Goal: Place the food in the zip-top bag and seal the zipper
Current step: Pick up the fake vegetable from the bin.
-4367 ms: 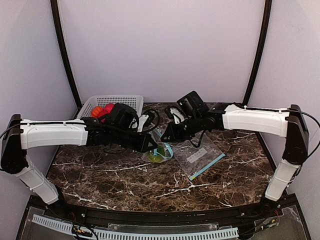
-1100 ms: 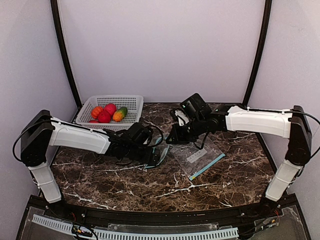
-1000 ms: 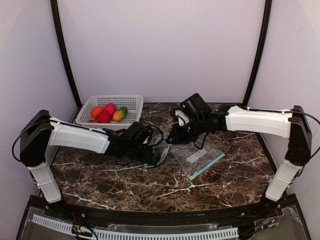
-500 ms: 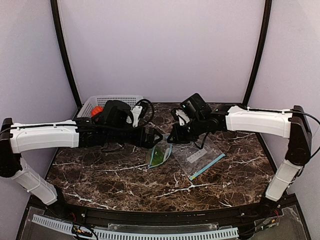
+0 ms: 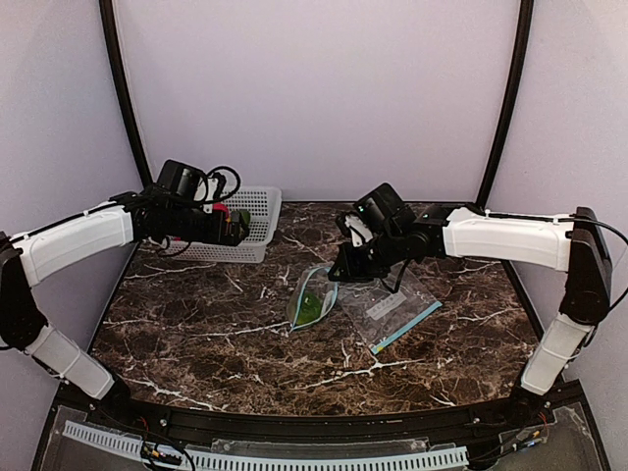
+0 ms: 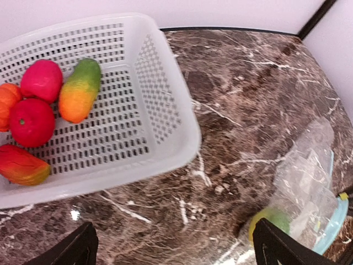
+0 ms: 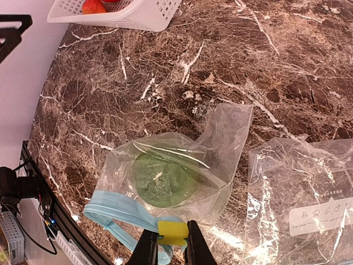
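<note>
Found five pieces of food (image 6: 34, 117) in the white mesh basket (image 6: 187, 138), ahead of the left end effector (image 6: 174, 237) and off to its left in the wrist view: a pink-red fruit (image 6: 41, 80), a green-and-orange fruit (image 6: 80, 91), a round red fruit (image 6: 27, 126), an orange fruit (image 6: 6, 99) cut by the frame edge, and a red-orange fruit (image 6: 22, 165). Noted none of them touching the fingers. Recorded the left end effector spread wide, gripping nothing, hovering by the basket's near right corner in the top view.

Located a sixth piece, a green fruit (image 7: 160, 179), inside the zip-top bag (image 7: 220, 138), just ahead of the right end effector (image 7: 171, 248) and lying on the tabletop (image 7: 138, 66). Found the right end effector closed down to a narrow gap, pinching the yellow slider (image 7: 172, 232) on the bag's blue zipper strip (image 7: 110, 212). Could not settle from these views how much of the zipper is closed.

Noted a second clear bag (image 7: 298, 193) flat on the tabletop, just beside the first, to the right of the right end effector in its wrist view.
</note>
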You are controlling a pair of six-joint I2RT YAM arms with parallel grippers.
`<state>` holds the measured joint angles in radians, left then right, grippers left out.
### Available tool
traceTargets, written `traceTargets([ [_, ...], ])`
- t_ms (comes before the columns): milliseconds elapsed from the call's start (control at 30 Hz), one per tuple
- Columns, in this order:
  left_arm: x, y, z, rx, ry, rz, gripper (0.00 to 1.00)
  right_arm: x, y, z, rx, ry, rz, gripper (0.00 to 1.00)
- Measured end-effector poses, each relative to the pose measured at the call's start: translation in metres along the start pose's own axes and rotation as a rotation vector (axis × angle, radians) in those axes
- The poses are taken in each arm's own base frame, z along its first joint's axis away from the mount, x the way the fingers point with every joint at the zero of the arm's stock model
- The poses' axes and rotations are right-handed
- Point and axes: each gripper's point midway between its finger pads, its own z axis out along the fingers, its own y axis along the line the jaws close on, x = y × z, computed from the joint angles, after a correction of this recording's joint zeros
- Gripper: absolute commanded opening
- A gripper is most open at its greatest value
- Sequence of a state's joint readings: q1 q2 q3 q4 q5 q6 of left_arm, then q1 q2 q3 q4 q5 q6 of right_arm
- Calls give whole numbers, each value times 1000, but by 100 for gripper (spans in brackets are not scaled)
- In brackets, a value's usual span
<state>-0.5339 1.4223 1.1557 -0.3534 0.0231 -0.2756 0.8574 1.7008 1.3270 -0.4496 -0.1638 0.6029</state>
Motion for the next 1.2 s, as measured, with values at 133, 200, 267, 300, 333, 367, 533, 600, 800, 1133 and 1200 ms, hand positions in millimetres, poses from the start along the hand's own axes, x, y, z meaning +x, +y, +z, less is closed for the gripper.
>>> traceTargets([
  [133, -23, 50, 10, -93, -2, -35, 99, 0, 0, 0, 0, 0, 0, 0],
  [200, -31, 75, 20, -133, 7, -57, 99, 0, 0, 0, 0, 0, -1, 0],
  [267, -34, 98, 30, -174, 19, -82, 99, 0, 0, 0, -1, 0, -1, 0],
  [300, -33, 111, 37, -199, 30, -94, 99, 0, 0, 0, -1, 0, -1, 0],
  [333, -33, 121, 41, -222, 36, -102, 99, 0, 0, 0, -1, 0, -1, 0],
  [367, -32, 133, 47, -250, 44, -115, 99, 0, 0, 0, -2, 0, -1, 0],
  [533, -33, 176, 78, -336, 71, -152, 99, 0, 2, 0, -10, 1, -2, 0],
  [600, -36, 192, 91, -360, 70, -162, 97, 0, 3, 0, -16, 2, -3, 0],
  [800, -34, 217, 124, -385, 95, -167, 95, 1, 5, 0, -22, 5, -4, 0],
  [1133, -44, 237, 146, -428, 90, -144, 82, 4, 3, 5, -19, 18, -6, 0],
  [1200, -42, 239, 149, -434, 97, -143, 79, 5, 3, 6, -17, 22, -6, 0],
])
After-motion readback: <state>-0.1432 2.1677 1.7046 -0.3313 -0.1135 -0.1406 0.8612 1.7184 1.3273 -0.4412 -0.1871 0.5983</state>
